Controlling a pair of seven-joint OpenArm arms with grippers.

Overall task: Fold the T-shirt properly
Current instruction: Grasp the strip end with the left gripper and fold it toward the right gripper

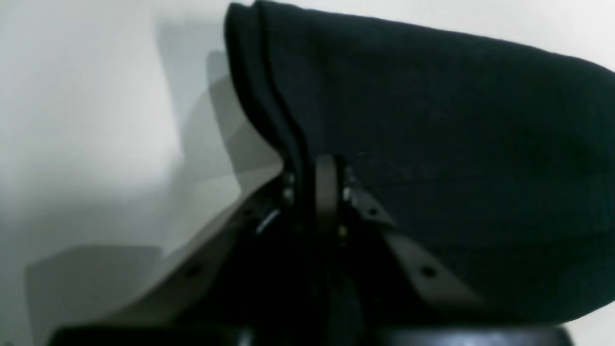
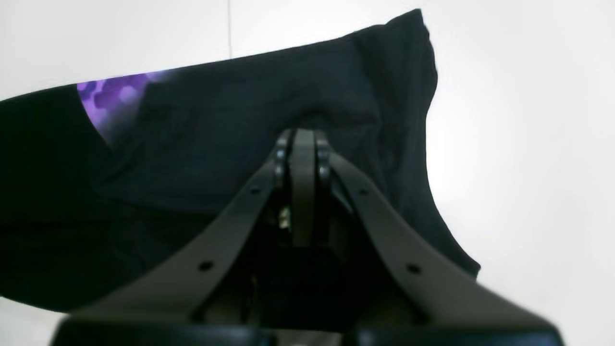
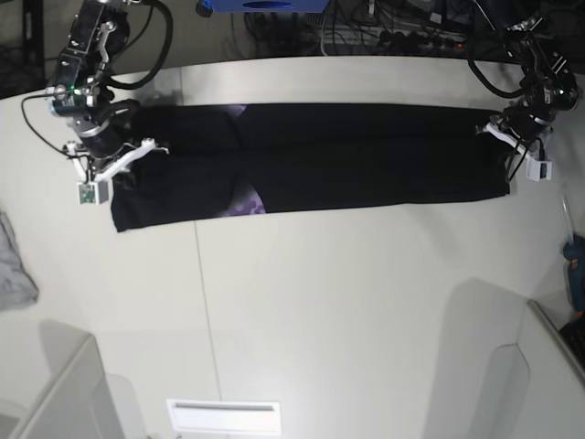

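Observation:
The black T-shirt point(image 3: 366, 155) lies as a long flat band across the far half of the white table point(image 3: 347, 293), and a purple patch point(image 3: 249, 197) shows near its left part. My left gripper point(image 3: 514, 146) is at the band's right end. In the left wrist view, my left gripper point(image 1: 312, 168) is shut on the doubled edge of the T-shirt point(image 1: 432, 120). My right gripper point(image 3: 114, 157) is at the band's left end. In the right wrist view, my right gripper point(image 2: 302, 137) is shut, with the T-shirt point(image 2: 216, 134) bunched at its tips beside the purple patch point(image 2: 110, 96).
A small grey cloth point(image 3: 14, 265) lies at the table's left edge. A blue object point(image 3: 574, 261) sits at the right edge. A blue box point(image 3: 265, 5) and cables lie behind the table. A seam point(image 3: 206, 302) runs down the tabletop.

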